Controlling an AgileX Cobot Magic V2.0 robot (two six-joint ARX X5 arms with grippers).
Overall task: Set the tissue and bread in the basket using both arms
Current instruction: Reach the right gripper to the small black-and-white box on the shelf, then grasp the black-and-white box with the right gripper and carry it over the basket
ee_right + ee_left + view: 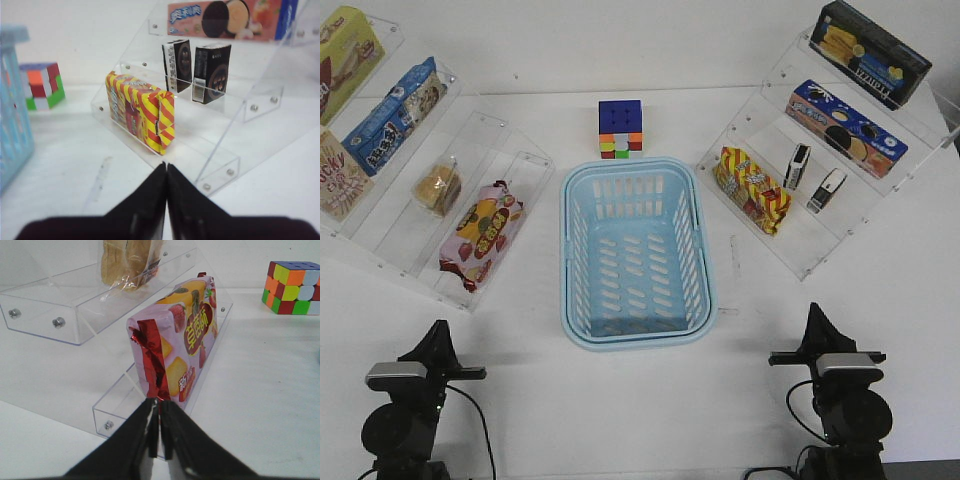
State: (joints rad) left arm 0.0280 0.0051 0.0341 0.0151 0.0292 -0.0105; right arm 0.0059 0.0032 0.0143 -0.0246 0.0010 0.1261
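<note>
The blue basket is set mid-table. The bread is seen at its 9 o'clock on the left rack, the tissue at its 2 o'clock on the right rack. The left tool and right tool are pressed together, holding nothing.

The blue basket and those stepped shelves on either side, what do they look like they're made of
The basket looks like moulded plastic, matte light blue, judging by its slotted walls and rounded rim. The shelves seem to be clear acrylic, glossy and see-through, joined with small metal screws.
</note>
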